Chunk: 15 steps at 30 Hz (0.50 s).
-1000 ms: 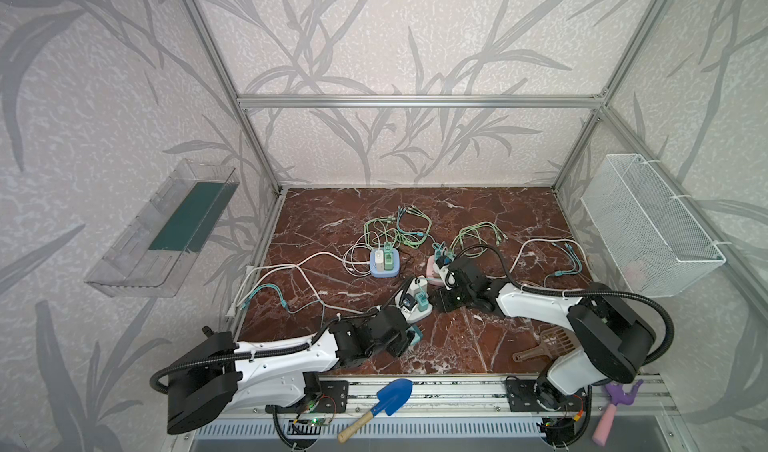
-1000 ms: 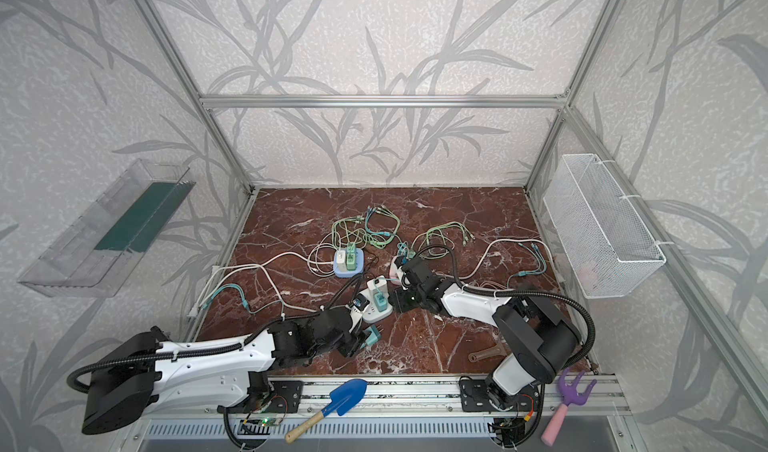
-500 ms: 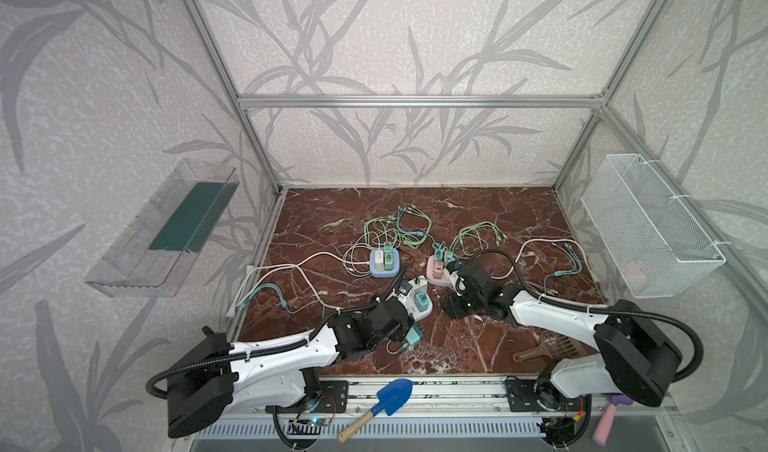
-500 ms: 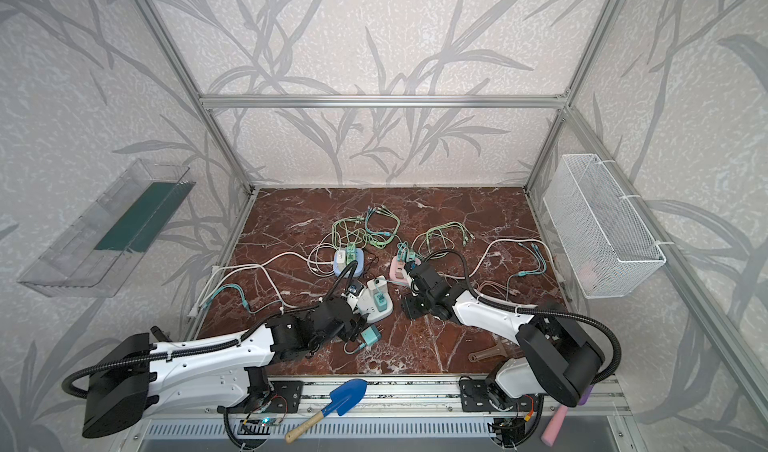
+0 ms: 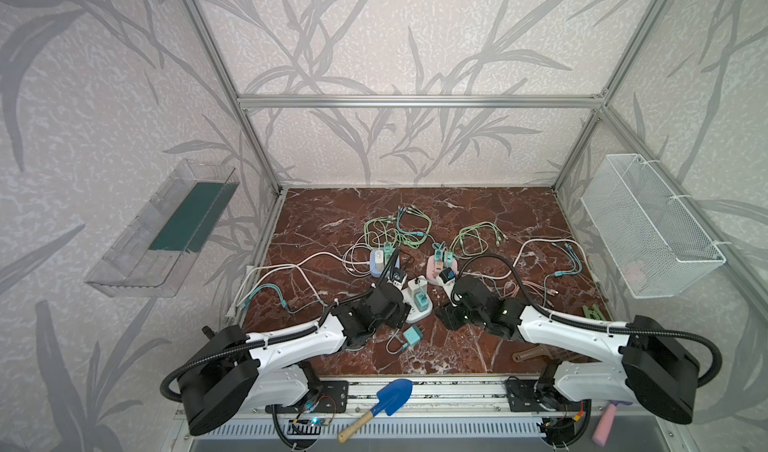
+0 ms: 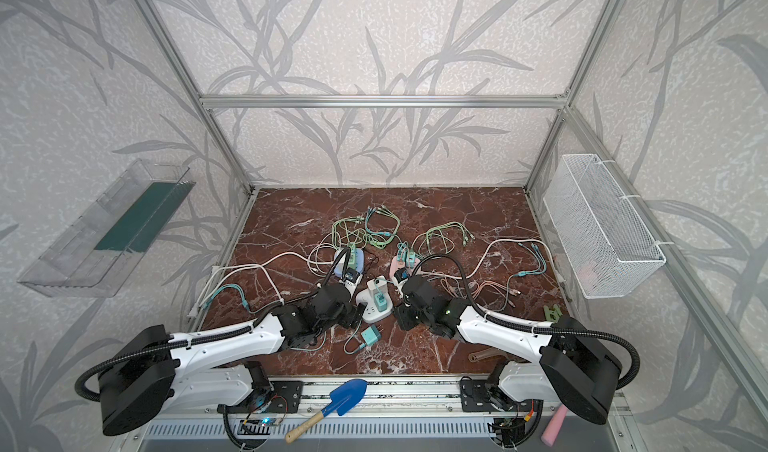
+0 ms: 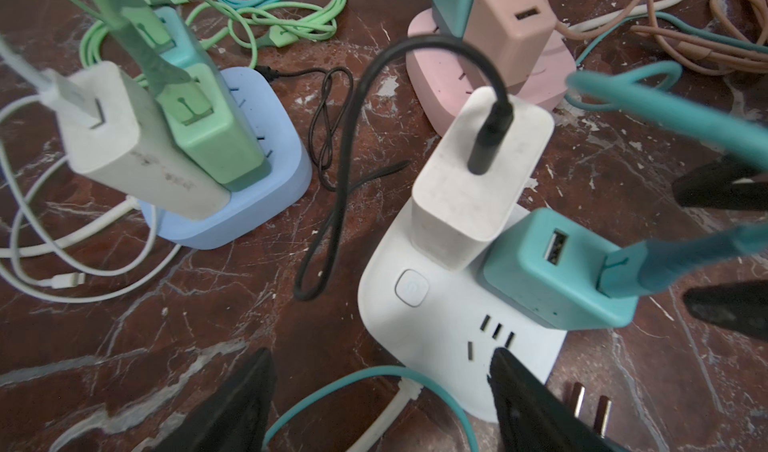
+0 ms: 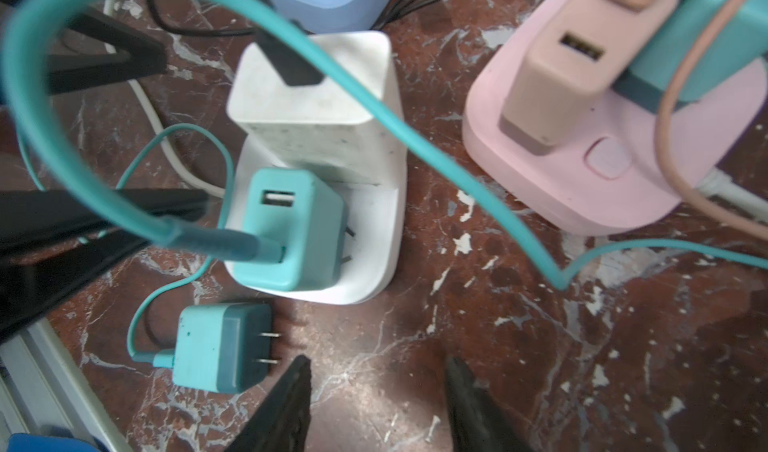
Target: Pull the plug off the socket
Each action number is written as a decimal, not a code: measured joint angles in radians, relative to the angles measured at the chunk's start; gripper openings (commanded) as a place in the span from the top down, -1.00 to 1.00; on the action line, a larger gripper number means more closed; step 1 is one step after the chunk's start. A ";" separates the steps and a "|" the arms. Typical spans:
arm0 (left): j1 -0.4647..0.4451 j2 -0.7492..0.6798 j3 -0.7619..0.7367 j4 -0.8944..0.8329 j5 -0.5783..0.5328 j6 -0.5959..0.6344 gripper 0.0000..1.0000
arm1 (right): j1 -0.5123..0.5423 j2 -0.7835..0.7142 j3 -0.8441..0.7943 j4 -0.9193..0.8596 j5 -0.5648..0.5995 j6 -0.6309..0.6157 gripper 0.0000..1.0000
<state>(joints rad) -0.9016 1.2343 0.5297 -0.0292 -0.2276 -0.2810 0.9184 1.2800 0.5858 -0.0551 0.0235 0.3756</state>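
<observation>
- The left gripper [image 7: 382,404] now has its jaws spread wide with nothing between them. A second ago they were closer together, at a teal plug.
- That loose teal plug [image 8: 216,354] lies on its side on the marble table [image 5: 478,358] with its two prongs bare. It rests just beside the near edge of the white socket [image 8: 374,242], and its thin teal cable curls away from it.
- The right gripper [image 8: 376,408] has risen a little and is still to the right of the white socket, where it was a second ago. Its jaws stand somewhat apart, with only bare marble between them.
- The white socket still carries two plugs standing upright. One is a white charger [image 7: 478,180] with a black cable, and the other is a second teal charger [image 7: 557,271].
- The blue socket [image 7: 270,180] and the pink socket [image 7: 428,80], farther back, keep their chargers as before.
- For the task, one plug looks already pulled out and let go, and neither gripper is touching the socket.
- If more plugs are meant to come out, the second teal charger is probably the closest to reach. The small socket would probably need holding down during the pull.
</observation>
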 measured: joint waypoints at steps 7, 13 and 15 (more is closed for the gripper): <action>0.016 0.034 0.021 0.001 0.007 -0.028 -0.61 | 0.083 0.033 0.002 0.060 0.098 0.066 -0.11; 0.026 0.043 0.021 0.011 0.020 -0.030 -0.61 | 0.101 0.104 0.010 0.089 0.153 0.106 -0.12; 0.027 0.051 0.021 0.019 0.024 -0.030 -0.62 | 0.122 0.120 0.021 0.100 0.164 0.111 -0.13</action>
<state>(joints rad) -0.8749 1.2858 0.5510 -0.0105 -0.2035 -0.3111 1.0401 1.3998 0.6064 0.0444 0.1875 0.4862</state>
